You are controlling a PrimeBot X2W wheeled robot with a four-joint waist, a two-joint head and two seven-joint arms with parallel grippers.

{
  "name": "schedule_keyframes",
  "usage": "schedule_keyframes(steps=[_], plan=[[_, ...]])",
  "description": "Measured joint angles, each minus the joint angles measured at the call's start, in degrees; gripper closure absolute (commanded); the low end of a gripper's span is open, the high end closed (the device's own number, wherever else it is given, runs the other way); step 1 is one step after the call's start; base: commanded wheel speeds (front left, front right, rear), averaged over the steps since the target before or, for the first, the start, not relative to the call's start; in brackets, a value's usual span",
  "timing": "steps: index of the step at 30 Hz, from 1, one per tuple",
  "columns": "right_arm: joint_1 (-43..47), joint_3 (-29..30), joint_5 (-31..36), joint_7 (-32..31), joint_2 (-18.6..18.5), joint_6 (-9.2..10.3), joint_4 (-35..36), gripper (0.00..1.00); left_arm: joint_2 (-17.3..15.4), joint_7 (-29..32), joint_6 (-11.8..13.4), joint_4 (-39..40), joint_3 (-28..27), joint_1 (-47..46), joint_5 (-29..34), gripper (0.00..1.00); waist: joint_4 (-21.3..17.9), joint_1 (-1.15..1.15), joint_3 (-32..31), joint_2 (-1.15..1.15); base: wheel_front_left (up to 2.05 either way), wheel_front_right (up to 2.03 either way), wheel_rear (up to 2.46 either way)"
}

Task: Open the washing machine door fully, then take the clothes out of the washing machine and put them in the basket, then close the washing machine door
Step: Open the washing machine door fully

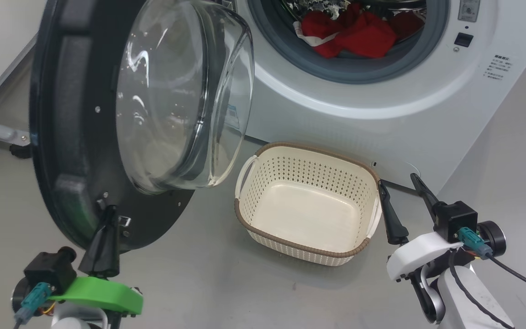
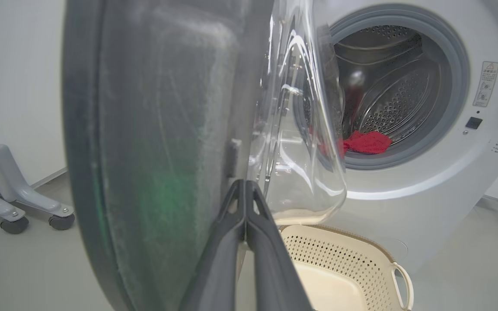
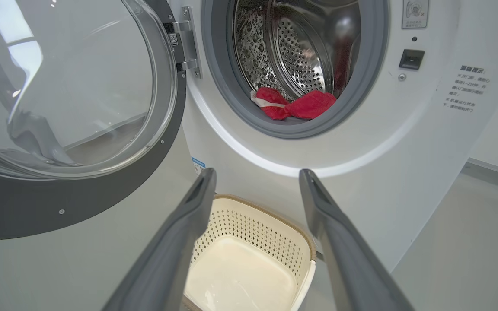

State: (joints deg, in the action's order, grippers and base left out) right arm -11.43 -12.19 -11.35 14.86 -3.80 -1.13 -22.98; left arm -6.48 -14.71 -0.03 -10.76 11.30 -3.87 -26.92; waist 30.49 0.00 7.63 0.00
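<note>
Left claw [image 1: 108, 211] pinched tight at lower left; right claw [image 1: 397, 180] spread wide at lower right.

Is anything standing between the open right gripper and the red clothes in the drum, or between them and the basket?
Nothing visible does. The washing machine door is swung out left of the drum, the right gripper faces the clothes directly, and the basket sits empty on the floor below the drum.

door [image 1: 71, 137] hangs out at left; drum mouth [image 1: 349, 71] open ahead; basket [image 1: 308, 169] stands beneath
</note>
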Motion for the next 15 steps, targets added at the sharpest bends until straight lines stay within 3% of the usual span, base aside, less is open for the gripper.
schedule_keyframes(steps=[15], plan=[[-0.28, -0.29, 0.43, 0.0, 0.13, -0.33, -0.48, 0.0, -3.58, 0.0, 3.34, -8.09, -10.01, -5.29, -3.5, 1.0, -3.76, 0.0, 2.05, 0.0, 0.0, 0.0, 0.0]])
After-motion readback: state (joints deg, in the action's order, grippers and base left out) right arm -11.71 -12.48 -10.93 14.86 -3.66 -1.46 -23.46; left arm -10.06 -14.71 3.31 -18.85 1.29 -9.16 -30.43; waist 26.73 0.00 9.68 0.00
